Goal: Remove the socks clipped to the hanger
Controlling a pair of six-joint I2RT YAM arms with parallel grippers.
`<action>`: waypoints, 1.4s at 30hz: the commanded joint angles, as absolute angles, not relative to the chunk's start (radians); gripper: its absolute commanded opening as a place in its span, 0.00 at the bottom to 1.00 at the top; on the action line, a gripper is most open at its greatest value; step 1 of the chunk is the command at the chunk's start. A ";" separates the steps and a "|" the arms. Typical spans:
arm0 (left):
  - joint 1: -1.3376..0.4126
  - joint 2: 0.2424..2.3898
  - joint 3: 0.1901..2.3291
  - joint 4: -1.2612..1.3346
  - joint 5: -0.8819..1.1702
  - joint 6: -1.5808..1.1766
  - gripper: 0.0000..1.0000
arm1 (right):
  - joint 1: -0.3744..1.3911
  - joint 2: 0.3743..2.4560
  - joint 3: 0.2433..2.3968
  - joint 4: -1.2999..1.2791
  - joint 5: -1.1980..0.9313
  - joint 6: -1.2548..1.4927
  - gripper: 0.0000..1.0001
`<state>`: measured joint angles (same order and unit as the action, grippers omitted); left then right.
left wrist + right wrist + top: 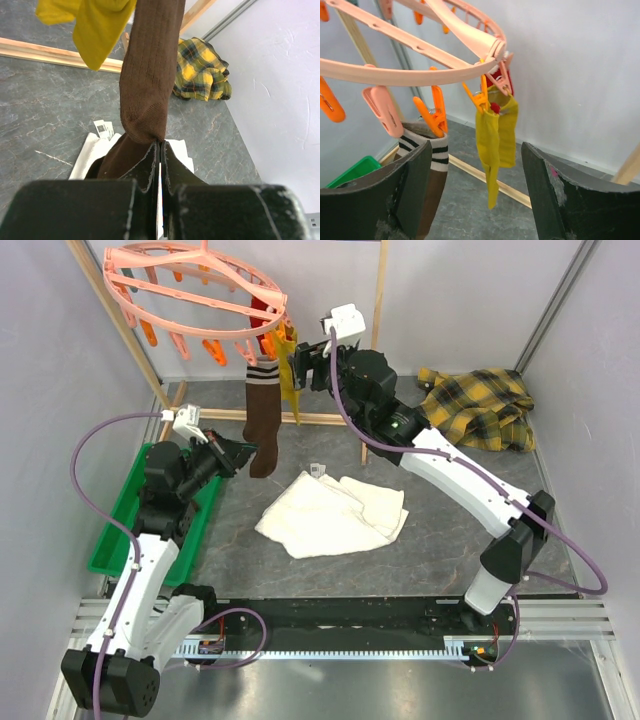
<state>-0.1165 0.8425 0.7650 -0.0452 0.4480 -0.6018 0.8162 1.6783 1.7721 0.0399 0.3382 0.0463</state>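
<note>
The salmon-pink hanger [190, 290] hangs at the top left and also shows in the right wrist view [420, 70]. A dark brown sock [263, 420] with a striped cuff, a mustard yellow sock [290, 375] and a red sock [268, 315] are clipped to it. My left gripper [243, 453] is shut on the brown sock's lower end [150, 80], its tips [161, 145] pinching the fabric. My right gripper [305, 365] is open and empty, level with the hanging yellow sock [495, 135], which lies between its fingers in the right wrist view [477, 155]. The brown sock's cuff [432, 150] is by its left finger.
The wooden frame rack [320, 418] stands around the hanger, with its bottom rail along the table. A white towel [335, 510] lies mid-table, and a yellow-black plaid shirt [480, 405] lies at the back right. A green tray [115, 540] sits at the left.
</note>
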 commanded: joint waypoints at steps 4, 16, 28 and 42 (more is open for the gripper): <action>-0.115 0.827 0.742 -0.005 0.555 -0.601 0.02 | 0.808 1.741 1.825 0.170 0.128 0.060 0.79; -0.115 0.844 0.758 -0.014 0.598 -0.666 0.02 | 0.747 1.856 1.954 0.132 -0.118 0.055 0.86; -0.115 0.862 0.793 -0.014 0.621 -0.687 0.02 | 0.747 1.936 2.040 0.141 -0.181 0.110 0.80; -0.115 0.853 0.765 -0.006 0.621 -0.716 0.02 | 0.747 1.996 2.143 0.133 -0.097 0.129 0.46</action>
<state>-0.1165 0.8631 0.7525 -0.0441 0.5888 -0.6773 0.7441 1.9915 2.0933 0.0971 -0.1406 0.1085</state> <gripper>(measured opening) 0.025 0.522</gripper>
